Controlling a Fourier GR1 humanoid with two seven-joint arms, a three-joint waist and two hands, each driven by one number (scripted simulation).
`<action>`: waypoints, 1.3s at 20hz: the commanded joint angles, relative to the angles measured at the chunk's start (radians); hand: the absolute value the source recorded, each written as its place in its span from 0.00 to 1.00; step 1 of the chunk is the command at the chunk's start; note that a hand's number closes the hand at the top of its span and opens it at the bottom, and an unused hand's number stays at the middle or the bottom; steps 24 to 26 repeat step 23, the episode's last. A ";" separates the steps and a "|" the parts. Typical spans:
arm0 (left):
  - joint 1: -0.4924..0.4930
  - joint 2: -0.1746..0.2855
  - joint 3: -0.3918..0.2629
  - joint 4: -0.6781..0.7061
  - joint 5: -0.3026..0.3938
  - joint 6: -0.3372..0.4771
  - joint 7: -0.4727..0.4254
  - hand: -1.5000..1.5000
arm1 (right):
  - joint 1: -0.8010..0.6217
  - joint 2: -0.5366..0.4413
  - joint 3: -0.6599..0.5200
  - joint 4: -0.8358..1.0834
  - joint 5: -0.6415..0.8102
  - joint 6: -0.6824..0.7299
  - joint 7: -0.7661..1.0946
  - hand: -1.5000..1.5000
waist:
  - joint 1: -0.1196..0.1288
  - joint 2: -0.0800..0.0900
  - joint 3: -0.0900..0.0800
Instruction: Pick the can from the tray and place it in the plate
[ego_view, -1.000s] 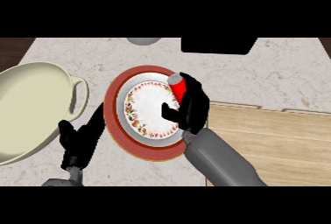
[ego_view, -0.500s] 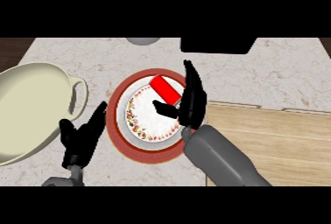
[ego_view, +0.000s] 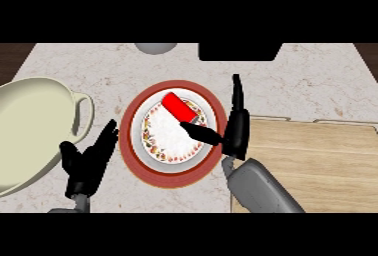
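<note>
1. Red can (ego_view: 179, 107) lies on its side in the upper part of the plate (ego_view: 130, 136), near the middle of the frame.
2. Right robot hand (ego_view: 238, 131) is just right of the plate, fingers straight. Its thumb is spread out over the plate, below the can. It holds nothing.
3. Left robot hand (ego_view: 87, 165) is open, lower left of the plate.
4. Wooden tray (ego_view: 317, 150) lies on the counter (ego_view: 310, 85) at right.
</note>
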 joint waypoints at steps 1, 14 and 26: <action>0.016 -0.009 0.007 0.045 0.005 -0.002 0.013 0.50 | 0.199 -0.012 0.033 -0.160 -0.114 0.096 -0.158 0.00 | -0.017 -0.001 -0.006; 0.018 -0.023 0.023 0.031 -0.019 0.001 -0.004 0.50 | 0.587 -0.306 0.122 -0.506 -0.066 0.294 -0.197 0.00 | -0.018 -0.003 -0.007; -0.010 0.035 0.086 0.063 0.025 -0.083 0.037 0.50 | 0.725 -0.254 0.203 -0.535 0.059 0.221 -0.224 0.00 | -0.015 -0.002 -0.007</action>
